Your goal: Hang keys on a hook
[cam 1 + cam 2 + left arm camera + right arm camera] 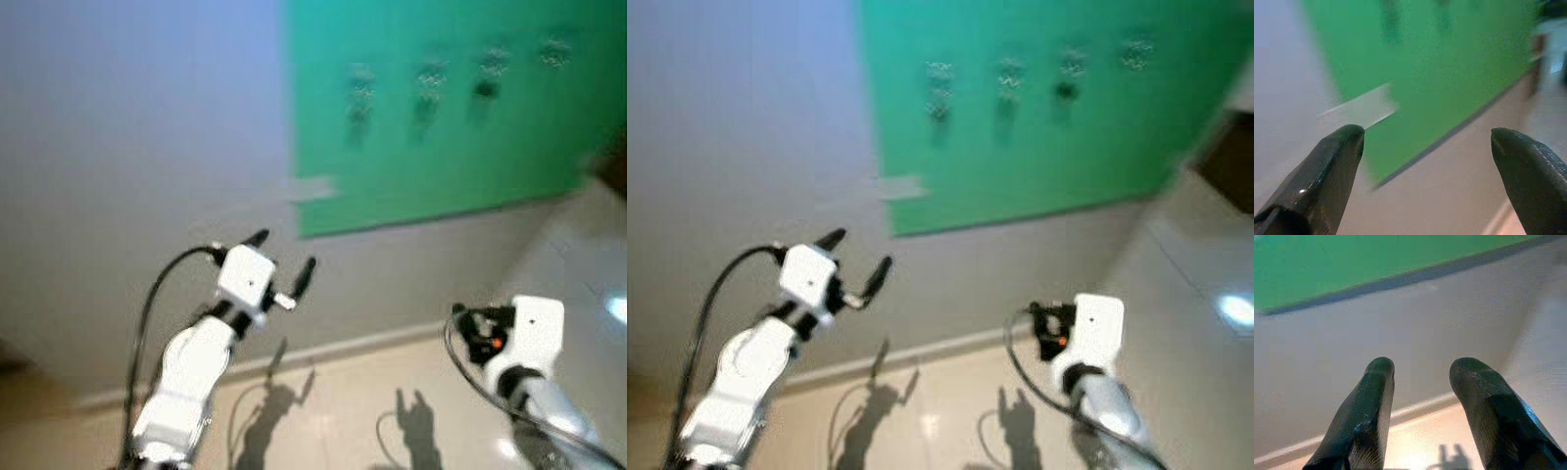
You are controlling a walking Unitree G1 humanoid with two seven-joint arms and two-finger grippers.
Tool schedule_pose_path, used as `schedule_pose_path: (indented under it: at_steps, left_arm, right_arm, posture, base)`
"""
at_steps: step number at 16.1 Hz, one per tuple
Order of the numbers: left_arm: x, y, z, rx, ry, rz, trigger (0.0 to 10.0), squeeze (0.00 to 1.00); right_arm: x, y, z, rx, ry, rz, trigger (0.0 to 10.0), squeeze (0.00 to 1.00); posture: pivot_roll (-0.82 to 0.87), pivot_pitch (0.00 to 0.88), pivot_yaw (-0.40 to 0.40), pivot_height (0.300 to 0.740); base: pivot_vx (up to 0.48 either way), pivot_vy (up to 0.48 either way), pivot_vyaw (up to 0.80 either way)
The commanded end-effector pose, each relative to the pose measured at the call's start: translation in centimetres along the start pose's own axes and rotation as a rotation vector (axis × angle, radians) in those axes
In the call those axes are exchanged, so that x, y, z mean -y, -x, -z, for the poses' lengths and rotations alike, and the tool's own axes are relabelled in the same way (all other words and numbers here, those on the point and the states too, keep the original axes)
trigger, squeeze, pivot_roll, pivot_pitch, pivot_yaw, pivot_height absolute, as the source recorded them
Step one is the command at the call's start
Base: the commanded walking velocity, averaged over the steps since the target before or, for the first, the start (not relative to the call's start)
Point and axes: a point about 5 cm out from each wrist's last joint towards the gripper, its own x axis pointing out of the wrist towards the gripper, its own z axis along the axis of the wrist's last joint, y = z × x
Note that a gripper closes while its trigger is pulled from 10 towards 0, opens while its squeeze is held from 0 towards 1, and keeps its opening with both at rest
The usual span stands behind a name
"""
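Note:
A green board point(441, 108) hangs on the grey wall, with a row of several small hooks point(429, 76) near its top, all blurred. A dark blob point(485, 90) sits under the third hook; I cannot tell what it is. My left gripper point(284, 251) is raised in front of the wall, below the board's lower left corner, open with nothing between its fingers point(1334, 156). Lower on the right, my right arm point(524, 338) is held in front of the wall. Its gripper point(1422, 369) points at the wall below the board, open and holding nothing.
A strip of pale tape point(313, 189) sticks out at the board's left edge. A white baseboard point(343, 348) runs along the wall above the glossy beige floor point(343, 411). Dark furniture point(612, 162) shows at the right edge.

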Motion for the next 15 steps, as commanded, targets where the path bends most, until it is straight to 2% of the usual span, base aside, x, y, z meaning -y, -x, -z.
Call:
schedule_pose_path:
  at_steps: [1,4,6,9,12,15]
  left_arm:
    - [-0.4,-0.1,0.0,0.000,-0.014,-0.018,10.0,0.00]
    - [-1.0,-0.4,-0.1,-0.001,-0.010,-0.072,10.0,0.00]
    - [-1.0,-0.3,-0.2,0.004,-0.012,-0.073,10.0,0.00]
    - [-1.1,-0.6,-0.3,0.012,-0.010,-0.079,10.0,0.00]
    - [-0.9,-1.0,-0.3,0.009,-0.011,-0.073,10.0,0.00]
    - [-1.8,-1.8,-0.4,0.000,-0.025,-0.090,10.0,0.00]
  right_arm:
    - [-0.2,0.0,-0.7,0.017,0.012,0.006,10.0,0.00]
    - [-0.4,-0.3,-1.6,0.019,0.061,-0.017,10.0,0.00]
    - [-0.7,-0.7,-1.6,-0.009,0.098,-0.039,10.0,0.00]
    - [-1.4,-1.2,-1.9,-0.013,0.083,-0.069,10.0,0.00]
    - [-0.6,-1.2,-1.6,-0.038,0.069,-0.007,10.0,0.00]
    - [0.3,-1.2,-1.7,-0.036,0.049,0.047,10.0,0.00]
  posture:
    - [-0.15,0.000,0.045,0.740]
    - [-0.14,0.000,0.012,0.740]
    - [-0.14,0.000,0.005,0.740]
    - [-0.14,0.000,0.007,0.740]
    - [-0.14,0.000,0.017,0.740]
    - [-0.15,0.000,0.025,0.740]
  base:
    - [0.000,0.000,-0.80]
    - [0.000,0.000,-0.80]
    - [0.000,0.000,-0.29]
    - [0.000,0.000,-0.40]
    - [0.000,0.000,-0.80]
    - [0.000,0.000,-0.80]
